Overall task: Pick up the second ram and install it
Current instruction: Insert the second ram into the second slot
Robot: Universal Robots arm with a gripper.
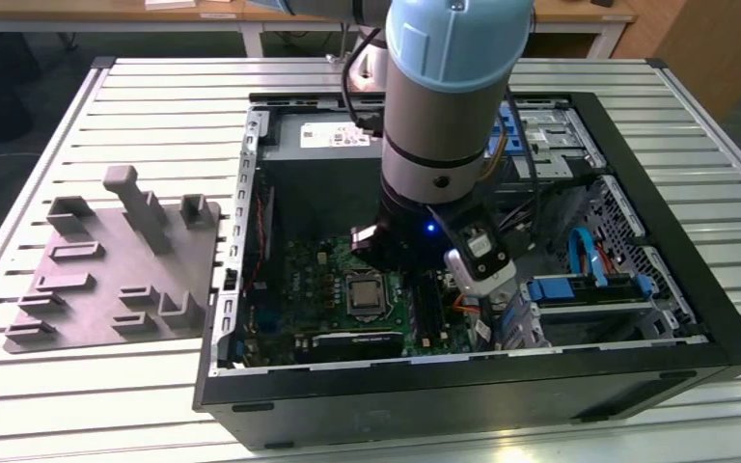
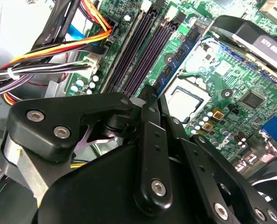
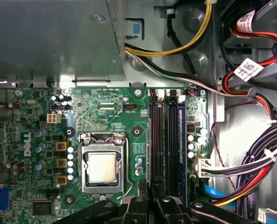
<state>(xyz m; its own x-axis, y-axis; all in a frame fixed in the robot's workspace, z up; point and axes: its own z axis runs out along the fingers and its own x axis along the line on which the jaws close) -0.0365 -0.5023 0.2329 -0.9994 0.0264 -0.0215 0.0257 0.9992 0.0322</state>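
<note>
In the exterior view my gripper reaches down into the open computer case, over the motherboard's memory slots. In both wrist views its black fingers close from either side on the second ram, a thin dark stick with black chips. The stick stands edge-on along the slot nearest the processor socket. In the first wrist view the second ram runs as a dark line up from my gripper. How deep it sits in the slot I cannot tell. A bluish stick edge stands in the outermost slot.
A grey slotted holder block lies on the slatted table at the exterior view's left. Bundled cables crowd the far side of the slots, also as orange and black cables. Drive bays fill the case at the exterior view's right.
</note>
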